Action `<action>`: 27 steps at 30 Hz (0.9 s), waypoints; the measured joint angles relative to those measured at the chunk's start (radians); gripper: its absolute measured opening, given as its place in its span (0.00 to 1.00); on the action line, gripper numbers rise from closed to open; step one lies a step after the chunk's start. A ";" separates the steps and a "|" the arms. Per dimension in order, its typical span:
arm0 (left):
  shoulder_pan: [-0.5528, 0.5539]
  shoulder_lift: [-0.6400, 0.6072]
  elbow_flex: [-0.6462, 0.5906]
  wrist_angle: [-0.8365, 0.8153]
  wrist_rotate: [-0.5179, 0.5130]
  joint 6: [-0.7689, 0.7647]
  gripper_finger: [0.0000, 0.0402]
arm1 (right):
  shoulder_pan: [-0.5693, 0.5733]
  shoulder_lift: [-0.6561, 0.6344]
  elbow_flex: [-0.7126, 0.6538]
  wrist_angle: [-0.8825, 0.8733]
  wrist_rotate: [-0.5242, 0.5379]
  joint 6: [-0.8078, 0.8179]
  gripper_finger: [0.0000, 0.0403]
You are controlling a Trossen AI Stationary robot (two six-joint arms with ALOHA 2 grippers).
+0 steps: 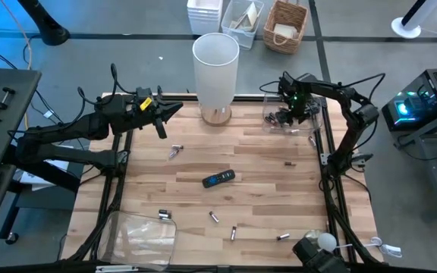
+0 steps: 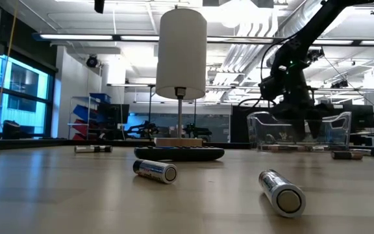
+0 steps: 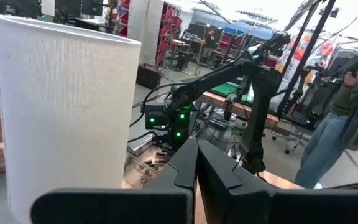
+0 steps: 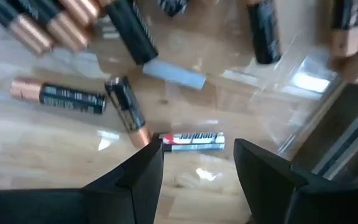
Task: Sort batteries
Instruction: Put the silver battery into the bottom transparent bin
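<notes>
Small batteries lie scattered on the wooden table, for instance one (image 1: 174,150) near the left gripper and two (image 2: 154,170) (image 2: 281,192) close to the low camera. Several dark copper-ended batteries (image 4: 58,98) lie in a clear tray (image 1: 309,121) at the far right. My right gripper (image 4: 197,155) hangs open over the tray floor, pointing down. A silvery battery with a red mark (image 4: 191,141) lies flat between its fingertips; I cannot tell whether a fingertip touches it. My left gripper (image 1: 177,110) is shut and empty, held above the table's far left part, pointing at the white cylinder.
A tall white cylinder on a wooden foot (image 1: 215,76) stands at the far edge between the arms. A flat black remote-like bar (image 1: 218,179) lies mid-table. A second clear tray (image 1: 146,235) sits at the near left corner. A person (image 3: 347,118) stands beyond the table.
</notes>
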 joint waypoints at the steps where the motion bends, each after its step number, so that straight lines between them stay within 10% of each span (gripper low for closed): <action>1: 0.000 0.000 0.000 0.000 0.000 0.005 0.00 | 0.000 0.000 0.000 -0.002 -0.005 -0.007 0.48; 7: 0.000 0.000 0.000 -0.003 0.000 0.010 0.00 | 0.015 0.000 0.000 -0.005 -0.051 -0.069 0.51; 17: 0.000 0.001 0.000 -0.044 0.000 0.010 0.00 | 0.041 0.000 0.000 -0.011 0.020 0.046 0.85; 27: 0.000 0.000 0.000 -0.053 0.000 0.051 0.00 | 0.060 0.001 0.001 -0.029 -0.012 0.064 0.86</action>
